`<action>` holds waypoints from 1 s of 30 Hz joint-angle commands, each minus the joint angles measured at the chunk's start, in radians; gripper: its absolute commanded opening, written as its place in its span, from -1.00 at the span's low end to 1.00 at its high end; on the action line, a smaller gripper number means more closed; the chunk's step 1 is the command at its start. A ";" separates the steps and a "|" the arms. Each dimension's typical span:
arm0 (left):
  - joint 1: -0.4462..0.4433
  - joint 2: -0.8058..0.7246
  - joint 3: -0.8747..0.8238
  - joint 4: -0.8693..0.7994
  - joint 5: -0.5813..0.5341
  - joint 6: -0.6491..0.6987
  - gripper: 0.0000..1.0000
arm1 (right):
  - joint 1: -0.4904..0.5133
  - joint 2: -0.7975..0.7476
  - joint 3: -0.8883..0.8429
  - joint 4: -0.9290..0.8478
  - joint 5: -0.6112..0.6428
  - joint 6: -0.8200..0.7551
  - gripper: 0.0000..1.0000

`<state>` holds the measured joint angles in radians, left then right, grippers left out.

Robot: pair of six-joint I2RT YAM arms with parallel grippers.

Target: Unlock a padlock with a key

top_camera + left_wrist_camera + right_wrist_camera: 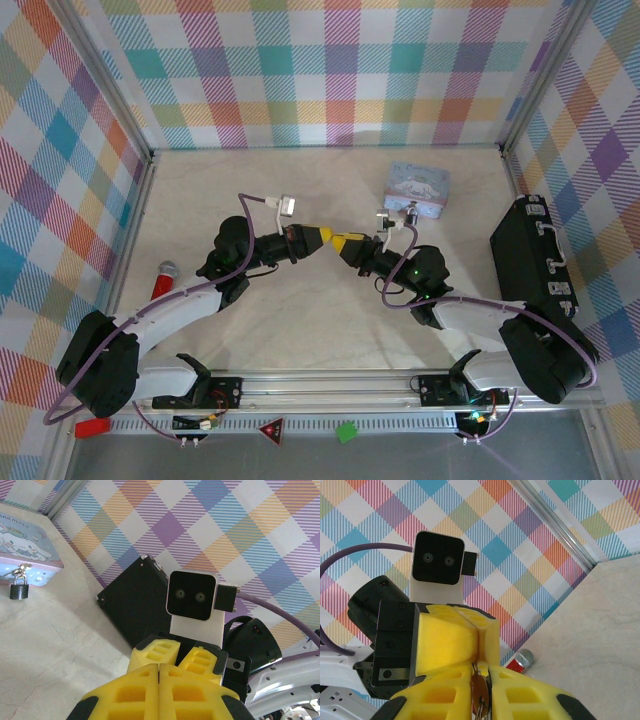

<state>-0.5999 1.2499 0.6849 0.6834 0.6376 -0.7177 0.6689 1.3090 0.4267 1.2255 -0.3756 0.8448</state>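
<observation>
Top external view: both arms reach toward the middle of the table point(300, 320), and the left gripper point(325, 237) and right gripper point(346, 242) meet tip to tip. A light-blue cartoon-printed tin point(417, 190) stands beyond the right arm. A black case point(535, 255) lies at the right edge and a red-handled tool point(163, 280) at the left edge.

Right wrist view: the key point(480, 690) stands upright in the narrow slot between the right gripper's yellow fingers point(530, 697), which are still closing on it from both sides. The key's upper end reaches the seam of the left gripper's fingers point(452, 640), directly opposite. Those fingers are pressed fully together. Whether they pinch the key cannot be told.

Left wrist view: the padlock point(18, 590) hangs from the clasp on the side of the tin, its body just above the table. It is well apart from both grippers.
</observation>
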 commanded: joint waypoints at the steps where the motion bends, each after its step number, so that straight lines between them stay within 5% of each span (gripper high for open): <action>1: -0.006 -0.010 0.037 0.019 0.000 0.005 -1.00 | 0.006 -0.038 0.023 -0.014 -0.007 -0.021 -0.78; 10: -0.006 -0.006 0.060 -0.024 -0.010 0.033 -0.95 | 0.004 -0.131 0.040 -0.213 0.028 -0.062 -1.00; 13: -0.005 -0.030 0.074 -0.088 -0.036 0.077 -0.45 | 0.000 -0.241 0.084 -0.493 0.075 -0.158 -1.00; 15: 0.001 -0.077 0.054 -0.113 -0.096 0.113 -0.02 | 0.000 -0.350 0.147 -0.827 0.203 -0.256 -1.00; 17: 0.021 -0.111 0.017 -0.081 -0.146 0.112 0.19 | -0.004 -0.434 0.198 -1.073 0.323 -0.342 -1.00; 24: 0.055 0.011 0.075 -0.153 -0.191 0.138 0.24 | -0.006 -0.696 0.328 -1.580 0.590 -0.491 -1.00; 27: 0.036 0.127 0.092 0.000 -0.155 0.123 0.21 | -0.006 -0.801 0.347 -1.690 0.657 -0.500 -1.00; 30: -0.011 0.267 0.179 -0.015 -0.195 0.154 0.22 | -0.006 -0.892 0.361 -1.771 0.718 -0.495 -1.00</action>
<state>-0.5747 1.4265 0.7815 0.6121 0.4664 -0.6044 0.6662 0.4824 0.7471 -0.3557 0.2260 0.3893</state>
